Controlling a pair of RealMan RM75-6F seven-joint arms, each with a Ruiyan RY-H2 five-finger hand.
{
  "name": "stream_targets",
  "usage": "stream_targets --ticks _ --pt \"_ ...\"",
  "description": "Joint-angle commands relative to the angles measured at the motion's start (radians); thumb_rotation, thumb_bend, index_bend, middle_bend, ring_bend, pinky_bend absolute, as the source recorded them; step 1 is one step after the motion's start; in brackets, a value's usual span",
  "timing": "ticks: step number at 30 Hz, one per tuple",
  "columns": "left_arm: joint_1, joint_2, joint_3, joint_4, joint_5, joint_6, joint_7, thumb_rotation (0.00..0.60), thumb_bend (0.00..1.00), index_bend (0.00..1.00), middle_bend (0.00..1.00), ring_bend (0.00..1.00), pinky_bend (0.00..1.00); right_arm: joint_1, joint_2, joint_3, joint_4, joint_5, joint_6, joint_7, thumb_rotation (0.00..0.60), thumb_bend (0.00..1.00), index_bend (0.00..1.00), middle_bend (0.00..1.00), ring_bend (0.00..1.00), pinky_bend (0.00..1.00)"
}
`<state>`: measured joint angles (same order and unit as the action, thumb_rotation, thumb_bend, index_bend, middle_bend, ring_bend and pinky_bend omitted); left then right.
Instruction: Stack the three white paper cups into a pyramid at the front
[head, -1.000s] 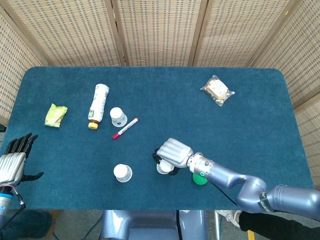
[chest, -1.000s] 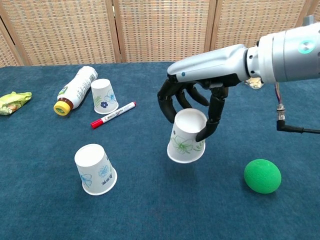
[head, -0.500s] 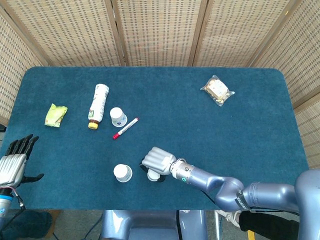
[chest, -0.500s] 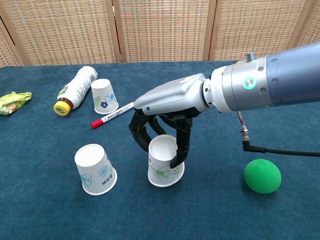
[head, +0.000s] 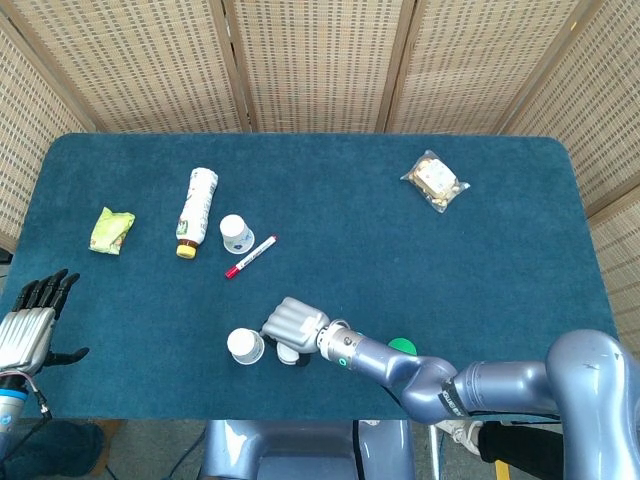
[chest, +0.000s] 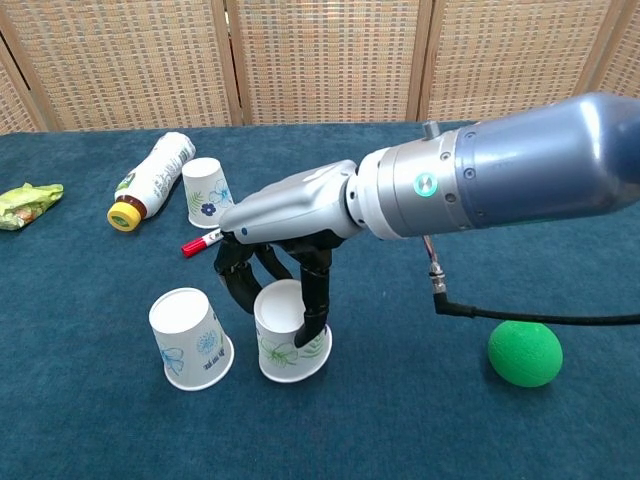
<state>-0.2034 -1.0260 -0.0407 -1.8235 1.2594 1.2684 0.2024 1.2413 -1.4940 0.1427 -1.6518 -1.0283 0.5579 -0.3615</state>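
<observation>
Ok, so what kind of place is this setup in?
Probably a robot test or data-collection station, not a home: a table covered in blue cloth, woven folding screens as a backdrop, and scattered props like a green ball and a marker.

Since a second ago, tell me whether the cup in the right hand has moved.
Yes. The held cup in the right hand has moved left, away from the green ball, ending close beside the other front cup.
</observation>
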Motion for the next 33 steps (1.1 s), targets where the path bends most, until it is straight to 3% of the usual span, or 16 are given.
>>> stream_targets --ticks 1,6,8,10,12,15,24,33 --pt "-0.002 0.0 0.0 0.002 -0.003 -0.004 0.0 0.6 0.04 0.0 0.0 0.0 0.0 0.018 -0.013 -0.006 0.008 0.017 0.007 -0.017 0.6 0.35 0.52 0.53 0.54 0.65" --pt "-0.005 0.0 -0.001 0.003 -0.008 -0.01 0.001 0.6 0.04 0.0 0.0 0.0 0.0 0.034 -0.025 0.0 0.01 0.042 0.02 -0.018 0.6 0.32 0.49 0.51 0.53 0.65" --pt "-0.006 0.0 0.0 0.004 -0.009 -0.012 0.0 0.6 0.04 0.0 0.0 0.0 0.0 0.047 -0.03 -0.016 0.02 0.05 0.024 -0.048 0.6 0.17 0.35 0.4 0.43 0.57" --pt "-0.006 0.0 -0.001 0.005 -0.01 -0.013 -0.002 0.6 0.04 0.0 0.0 0.0 0.0 0.062 -0.025 -0.023 0.01 0.083 0.02 -0.062 0.6 0.01 0.1 0.15 0.21 0.35" --pt "-0.007 0.001 -0.001 0.005 -0.012 -0.014 -0.003 0.6 0.04 0.0 0.0 0.0 0.0 0.069 -0.017 -0.024 -0.005 0.098 0.033 -0.071 0.6 0.0 0.01 0.02 0.09 0.23" --pt "-0.008 0.001 -0.001 0.006 -0.012 -0.016 -0.003 0.6 0.04 0.0 0.0 0.0 0.0 0.073 0.01 -0.027 -0.042 0.103 0.063 -0.093 0.6 0.0 0.0 0.0 0.03 0.19" --pt "-0.009 -0.003 0.003 0.005 -0.01 -0.018 0.004 0.6 0.04 0.0 0.0 0.0 0.0 0.048 0.184 -0.051 -0.205 0.091 0.173 -0.165 0.6 0.0 0.0 0.0 0.02 0.17" --pt "-0.012 -0.014 0.008 0.008 -0.006 -0.019 0.018 0.6 0.04 0.0 0.0 0.0 0.0 -0.093 0.414 -0.105 -0.298 0.012 0.313 -0.135 0.6 0.0 0.0 0.0 0.01 0.08"
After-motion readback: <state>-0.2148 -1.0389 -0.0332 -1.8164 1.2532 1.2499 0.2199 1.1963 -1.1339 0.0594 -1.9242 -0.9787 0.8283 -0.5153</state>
